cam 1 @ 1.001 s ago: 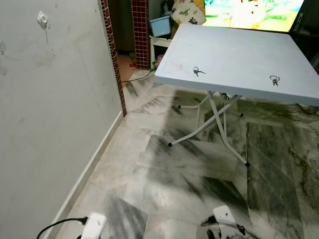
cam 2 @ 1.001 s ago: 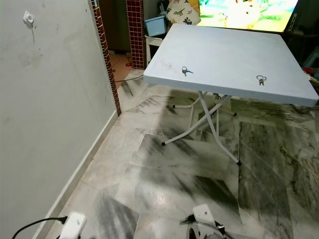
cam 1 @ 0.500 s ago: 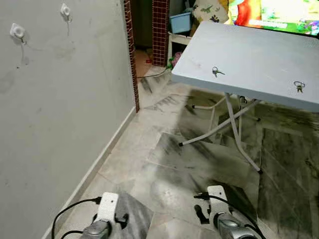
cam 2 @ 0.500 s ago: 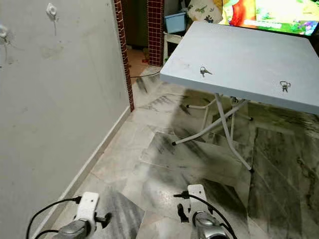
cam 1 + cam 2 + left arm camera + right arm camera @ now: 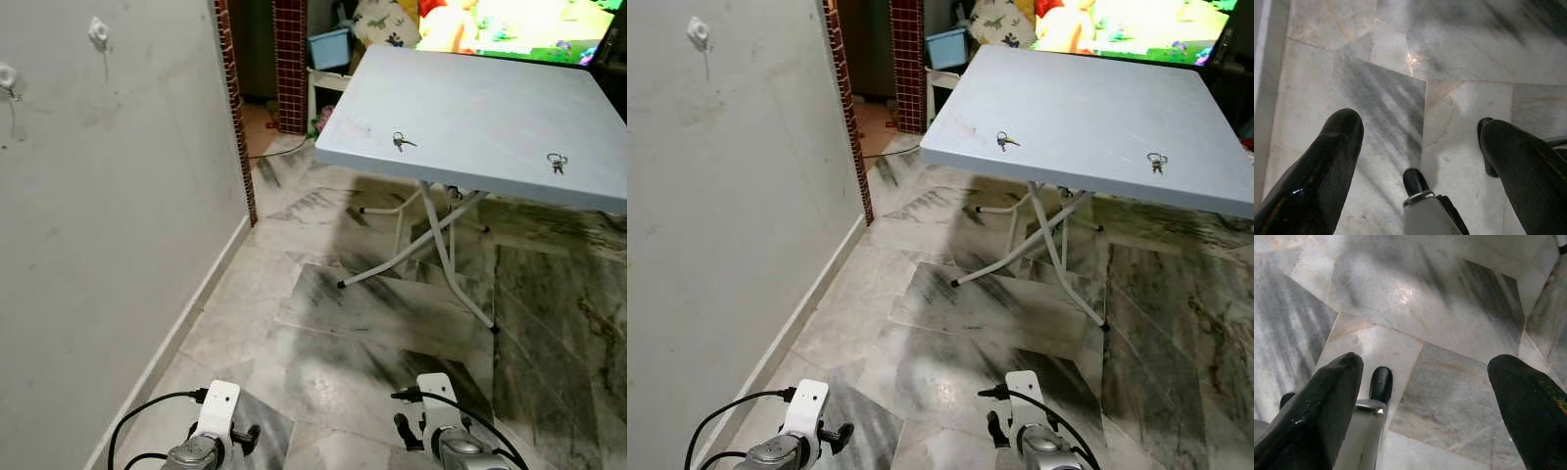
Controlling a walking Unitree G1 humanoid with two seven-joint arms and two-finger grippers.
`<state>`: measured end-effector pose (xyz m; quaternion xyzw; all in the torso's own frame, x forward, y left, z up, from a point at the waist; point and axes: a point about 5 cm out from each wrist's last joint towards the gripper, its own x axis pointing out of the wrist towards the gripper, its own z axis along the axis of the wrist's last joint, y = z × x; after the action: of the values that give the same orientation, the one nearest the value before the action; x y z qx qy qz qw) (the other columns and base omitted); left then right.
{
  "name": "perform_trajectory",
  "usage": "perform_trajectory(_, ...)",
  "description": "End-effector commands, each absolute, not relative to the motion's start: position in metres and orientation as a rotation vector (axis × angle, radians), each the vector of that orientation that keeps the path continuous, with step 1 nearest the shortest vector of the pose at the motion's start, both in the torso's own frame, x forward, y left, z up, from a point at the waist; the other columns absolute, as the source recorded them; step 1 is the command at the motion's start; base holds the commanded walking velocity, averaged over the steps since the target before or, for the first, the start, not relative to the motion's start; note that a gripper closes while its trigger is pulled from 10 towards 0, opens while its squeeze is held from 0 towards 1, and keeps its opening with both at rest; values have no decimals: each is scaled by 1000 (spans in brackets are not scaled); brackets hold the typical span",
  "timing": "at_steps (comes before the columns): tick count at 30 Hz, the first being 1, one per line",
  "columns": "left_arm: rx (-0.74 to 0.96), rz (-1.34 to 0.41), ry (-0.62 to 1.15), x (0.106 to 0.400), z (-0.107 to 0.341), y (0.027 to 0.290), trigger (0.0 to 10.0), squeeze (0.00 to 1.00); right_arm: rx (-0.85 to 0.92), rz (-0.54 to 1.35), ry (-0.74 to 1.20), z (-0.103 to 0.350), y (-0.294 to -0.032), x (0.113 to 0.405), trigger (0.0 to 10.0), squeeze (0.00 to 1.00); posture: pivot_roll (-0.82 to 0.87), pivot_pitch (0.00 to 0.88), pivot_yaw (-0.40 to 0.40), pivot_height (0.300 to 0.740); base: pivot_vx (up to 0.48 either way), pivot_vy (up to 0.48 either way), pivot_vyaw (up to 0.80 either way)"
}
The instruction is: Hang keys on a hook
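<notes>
Two key bunches lie on the white folding table [image 5: 480, 93]: one bunch [image 5: 402, 143] near its left front edge, the other bunch [image 5: 556, 163] near the right front edge. Two white hooks are stuck high on the grey wall to my left, one hook [image 5: 97, 31] further along and the other hook [image 5: 6, 76] nearer to me. Both arms hang low over the marble floor, the left arm [image 5: 211, 436] and the right arm [image 5: 441, 436] far from the keys. My left gripper [image 5: 1418, 127] is open and empty. My right gripper [image 5: 1426, 364] is open and empty too.
The table's crossed white legs [image 5: 441, 245] stand on the marble floor ahead. A red brick pillar [image 5: 230, 98] ends the wall, with a doorway behind it. A blue bin [image 5: 328, 47] and a lit screen [image 5: 509, 20] are at the back.
The camera has moved only a little, so the whole scene shifted slightly. Both arms now show at the bottom edge. The keys lie where they were on the table.
</notes>
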<state>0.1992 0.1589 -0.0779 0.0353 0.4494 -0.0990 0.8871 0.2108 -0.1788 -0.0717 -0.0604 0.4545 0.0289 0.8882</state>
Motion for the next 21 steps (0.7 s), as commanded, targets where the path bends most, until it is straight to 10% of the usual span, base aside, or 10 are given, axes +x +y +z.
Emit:
perform_trajectory(1,78,-201,940,200,-77,162,10000,0,-138,74,957,-73,-179,209,10000,0,29,0,13,740,0,0,-606)
perform_trajectory(21,77,-271,947,199,-78,157,10000,0,-183,113,964,-74,-177,207,10000,0,24,0,20,740,113,0,-607)
